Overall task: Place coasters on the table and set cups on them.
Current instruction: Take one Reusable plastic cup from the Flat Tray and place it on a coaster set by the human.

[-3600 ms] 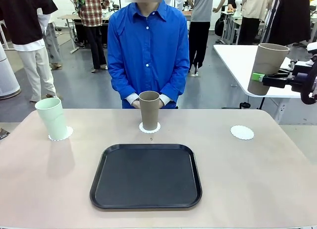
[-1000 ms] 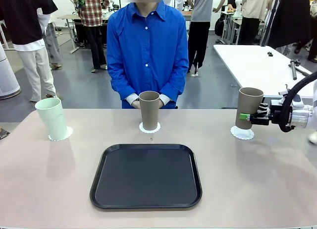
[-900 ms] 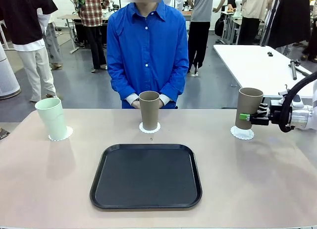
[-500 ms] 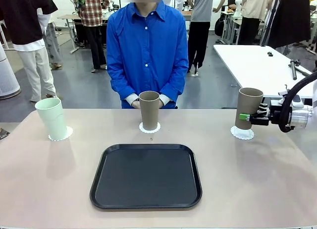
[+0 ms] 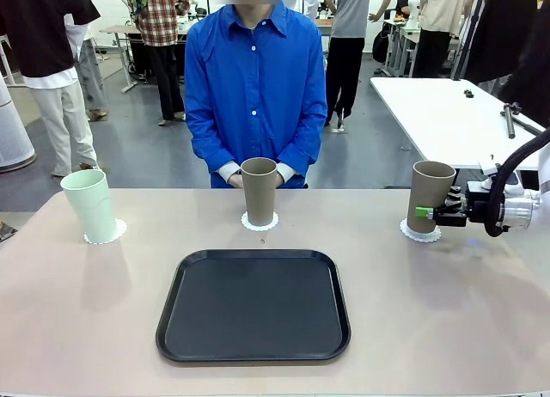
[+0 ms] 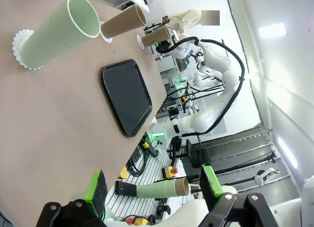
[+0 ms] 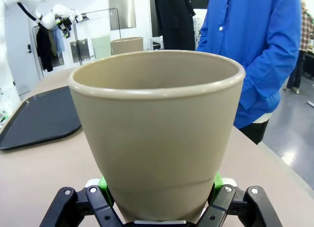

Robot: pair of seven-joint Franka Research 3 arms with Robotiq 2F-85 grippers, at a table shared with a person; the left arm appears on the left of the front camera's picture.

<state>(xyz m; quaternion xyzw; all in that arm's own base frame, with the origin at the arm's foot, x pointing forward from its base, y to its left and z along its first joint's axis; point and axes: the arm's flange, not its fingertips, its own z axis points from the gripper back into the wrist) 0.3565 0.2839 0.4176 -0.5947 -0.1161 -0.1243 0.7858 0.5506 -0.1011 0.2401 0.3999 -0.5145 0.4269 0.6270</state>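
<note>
A tan cup (image 5: 430, 195) is just above the right coaster (image 5: 420, 233) on the table (image 5: 447, 311), with my right gripper (image 5: 427, 213) shut on its lower part. In the right wrist view this cup (image 7: 157, 133) sits between the green pads (image 7: 217, 180). A second tan cup (image 5: 259, 191) stands on the middle coaster (image 5: 259, 222) in front of the person. The mint green cup (image 5: 89, 205) stands on the left coaster (image 5: 106, 234). My left gripper (image 6: 153, 185) is open and holds nothing, well back from the mint cup (image 6: 59, 33).
A black tray (image 5: 253, 304) lies in the middle of the table near the front edge. A person in a blue shirt (image 5: 256, 88) stands at the far side with hands folded behind the middle cup. A white table (image 5: 447, 113) stands behind on the right.
My right gripper has come down a long way with the tan cup, so its base is now just above the right coaster. Nothing else has moved.
</note>
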